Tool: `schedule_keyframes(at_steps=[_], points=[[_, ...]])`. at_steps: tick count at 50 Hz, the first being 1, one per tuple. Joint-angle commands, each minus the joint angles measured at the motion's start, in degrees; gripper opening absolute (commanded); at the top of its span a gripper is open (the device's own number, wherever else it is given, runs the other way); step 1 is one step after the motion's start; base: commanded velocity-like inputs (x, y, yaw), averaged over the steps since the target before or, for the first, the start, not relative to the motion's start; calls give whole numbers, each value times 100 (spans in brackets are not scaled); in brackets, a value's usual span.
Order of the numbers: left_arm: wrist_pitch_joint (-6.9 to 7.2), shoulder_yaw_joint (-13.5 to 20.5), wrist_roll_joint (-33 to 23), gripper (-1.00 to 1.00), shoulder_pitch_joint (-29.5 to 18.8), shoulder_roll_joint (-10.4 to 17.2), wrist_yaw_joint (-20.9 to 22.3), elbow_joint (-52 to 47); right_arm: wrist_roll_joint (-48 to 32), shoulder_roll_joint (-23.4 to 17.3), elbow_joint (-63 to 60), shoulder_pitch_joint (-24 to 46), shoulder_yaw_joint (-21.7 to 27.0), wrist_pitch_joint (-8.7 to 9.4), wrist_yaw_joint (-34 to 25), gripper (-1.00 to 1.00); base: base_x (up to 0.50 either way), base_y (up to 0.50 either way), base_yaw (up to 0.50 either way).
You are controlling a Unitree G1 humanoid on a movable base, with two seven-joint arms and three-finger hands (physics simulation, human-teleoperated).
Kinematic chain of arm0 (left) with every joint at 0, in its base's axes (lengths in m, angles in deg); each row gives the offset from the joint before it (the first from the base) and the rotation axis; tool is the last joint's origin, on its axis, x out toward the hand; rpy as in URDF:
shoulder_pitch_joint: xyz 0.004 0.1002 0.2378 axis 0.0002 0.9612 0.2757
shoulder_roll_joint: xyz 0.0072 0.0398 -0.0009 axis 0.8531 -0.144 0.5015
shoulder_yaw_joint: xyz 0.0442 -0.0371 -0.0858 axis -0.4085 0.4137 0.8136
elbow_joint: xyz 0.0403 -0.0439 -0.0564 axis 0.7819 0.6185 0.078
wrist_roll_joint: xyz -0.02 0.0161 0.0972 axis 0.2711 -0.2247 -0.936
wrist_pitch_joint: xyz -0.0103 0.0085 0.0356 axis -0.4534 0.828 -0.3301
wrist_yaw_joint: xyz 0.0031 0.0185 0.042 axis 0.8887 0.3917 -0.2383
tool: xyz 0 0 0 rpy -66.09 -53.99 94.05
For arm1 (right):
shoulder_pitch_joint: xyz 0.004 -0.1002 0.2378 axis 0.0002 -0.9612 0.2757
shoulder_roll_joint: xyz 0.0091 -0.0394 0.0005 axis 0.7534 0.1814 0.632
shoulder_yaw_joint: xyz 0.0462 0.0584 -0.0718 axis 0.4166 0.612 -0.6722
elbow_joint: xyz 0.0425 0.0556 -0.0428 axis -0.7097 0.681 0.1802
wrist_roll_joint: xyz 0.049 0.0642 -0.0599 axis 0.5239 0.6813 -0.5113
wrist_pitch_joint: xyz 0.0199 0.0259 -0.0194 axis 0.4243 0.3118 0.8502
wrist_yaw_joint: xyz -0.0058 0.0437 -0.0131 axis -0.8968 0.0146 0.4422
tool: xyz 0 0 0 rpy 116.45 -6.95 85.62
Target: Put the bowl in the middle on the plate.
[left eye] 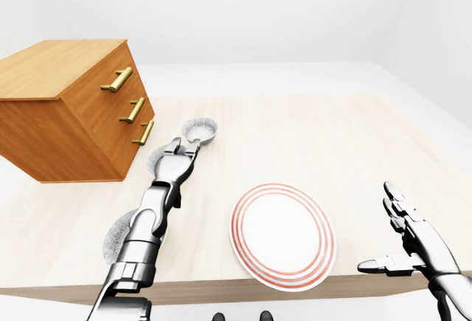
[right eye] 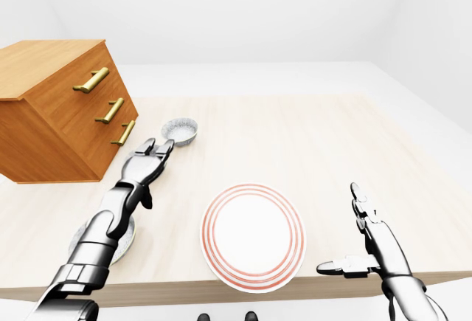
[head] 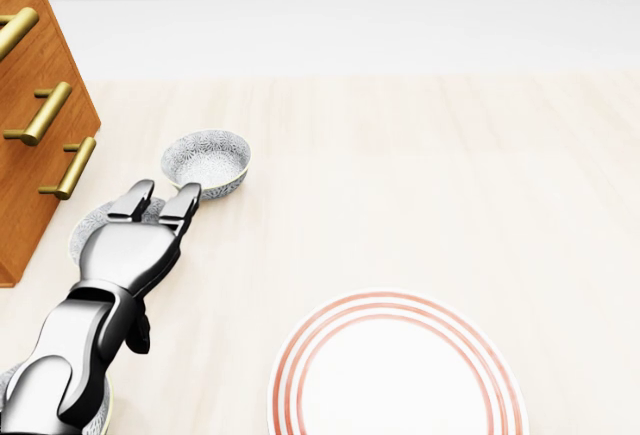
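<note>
Head view, nearest first: a grey speckled ceramic bowl (left eye: 116,237) lies under the left forearm, well short of the hand and mostly hidden by the arm. To the right of that arm, close to the table's near edge, sits the round white plate with red rings (head: 283,360), bare and ready as the drop spot.

The right hand (right eye: 375,243) hangs off to the far right of the plate, past the table edge, with fingers spread and thumb out. It holds nothing and seems parked out of the way.

The left hand (head: 135,250) reaches along the pale wooden table (head: 450,185) with its fingers straight and apart, not closed on anything. It lies over the second grey speckled bowl (head: 82,233), the middle one of the row and the one the task wants. Only that bowl's left rim shows past the knuckles. I cannot tell whether the palm touches it. The hand looks posed for a grasp from above.

Just beyond the fingertips stands the third grey speckled bowl (head: 207,162), apart from them. To the hand's left rises the orange-brown wooden drawer chest with brass handles (left eye: 74,107), crowding that side, so an approach from the right looks easier.
</note>
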Motion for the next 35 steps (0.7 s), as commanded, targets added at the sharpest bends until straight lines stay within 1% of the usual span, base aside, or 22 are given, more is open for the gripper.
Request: schedule_keyframes(at_steps=[1,6,11,14,19,29,35], points=[[0,-38,-121,100,-35,-9,-86,142,-5,-7,7,10,-11,0,4,100,0,0,0],[0,45,-139,100,-60,73,-29,-5,-23,-3,2,5,-25,0,2,100,0,0,0],[0,1,-280,100,-62,95,-220,164,-22,-3,17,1,-29,0,5,100,0,0,0],[0,27,-247,100,-69,95,-173,160,-23,0,-15,-3,-29,0,-2,100,0,0,0],[0,17,-320,100,-142,137,-228,309,-22,9,-51,-6,-21,0,-18,100,0,0,0],[0,49,-335,100,-20,158,-69,63,-17,8,-29,-2,-12,0,-18,100,0,0,0],[0,57,-379,100,-80,185,-138,203,-11,2,-21,-1,-15,0,-21,100,0,0,0]])
